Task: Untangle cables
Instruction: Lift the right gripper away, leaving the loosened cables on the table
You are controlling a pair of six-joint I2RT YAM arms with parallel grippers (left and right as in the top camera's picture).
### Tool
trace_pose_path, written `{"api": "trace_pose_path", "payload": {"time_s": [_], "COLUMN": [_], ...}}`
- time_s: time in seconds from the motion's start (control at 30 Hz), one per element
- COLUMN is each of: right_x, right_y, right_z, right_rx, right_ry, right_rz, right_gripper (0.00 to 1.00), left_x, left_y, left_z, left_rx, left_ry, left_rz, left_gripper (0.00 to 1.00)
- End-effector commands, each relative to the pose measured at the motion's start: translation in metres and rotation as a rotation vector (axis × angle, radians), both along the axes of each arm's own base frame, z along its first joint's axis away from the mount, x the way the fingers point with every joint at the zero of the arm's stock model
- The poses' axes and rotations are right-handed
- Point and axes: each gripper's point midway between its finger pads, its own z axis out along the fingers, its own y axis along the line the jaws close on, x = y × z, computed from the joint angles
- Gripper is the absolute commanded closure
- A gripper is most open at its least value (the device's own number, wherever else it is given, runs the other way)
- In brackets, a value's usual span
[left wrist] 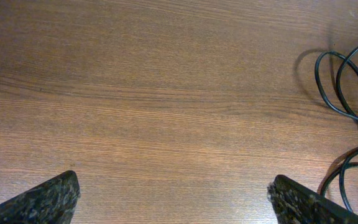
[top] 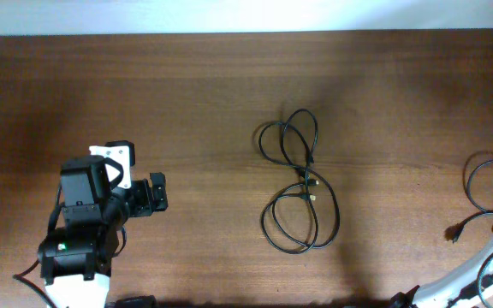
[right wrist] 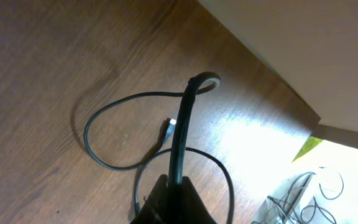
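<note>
Brown wood table point(top: 187, 85) is carrying everything. Well left of the tangle point(top: 305, 177), the left gripper point(top: 154, 195) is hovering with its claw spread wide, gripping nothing. The tangle of black cables is lying in a figure-eight, plugs crossing at its waist, so most untangling is looking undone. Far right of the tangle, one loose cable point(top: 468, 184) is lying apart, and the right gripper point(right wrist: 174, 183) seems to be pinching it, fingers pressed together. Overhead is cropping that claw out; only the right wrist view is showing the grip. The left wrist view is catching just the tangle's edge.
</note>
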Motion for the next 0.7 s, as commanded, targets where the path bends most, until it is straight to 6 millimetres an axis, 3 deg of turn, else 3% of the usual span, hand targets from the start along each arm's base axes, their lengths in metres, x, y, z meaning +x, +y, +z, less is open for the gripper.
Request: {"api": "trace_pose_path", "payload": {"time_s": [0.0,0.13,0.3,0.47,0.57,0.67], "right_x": [0.004,0.006,0.001,-0.018,-0.027,-0.033], "right_y": [-0.005,-0.008,-0.002,0.015,0.024,0.031], "right_z": [-0.025,-0.069,-0.146,-0.228,-0.264,-0.282], "right_rx": [0.037,0.087,0.163,0.224,0.23,0.236], "right_ry": [0.025,0.085,0.175,0.25,0.255,0.255], "right_rz": [-0.022,-0.02,0.004,0.05,0.05,0.05], "right_gripper": [0.96,0.96,0.96,0.96,0.96,0.9], "left_x": [0.001,0.001,0.001,0.001,0.001,0.001], "left_y": [0.0,0.0,0.0,0.0,0.0,0.0], "left_z": [0.004,0.004,0.004,0.004,0.004,0.004], "left_rx": [-0.015,-0.015,-0.016,-0.016,-0.015,-0.016], "left_ry": [-0.01,-0.01,-0.01,-0.01,-0.01,-0.01], "left_rz": [0.008,0.008,0.008,0.008,0.008,0.008], "left_gripper": [0.01,0.01,0.01,0.01,0.01,0.01]}}
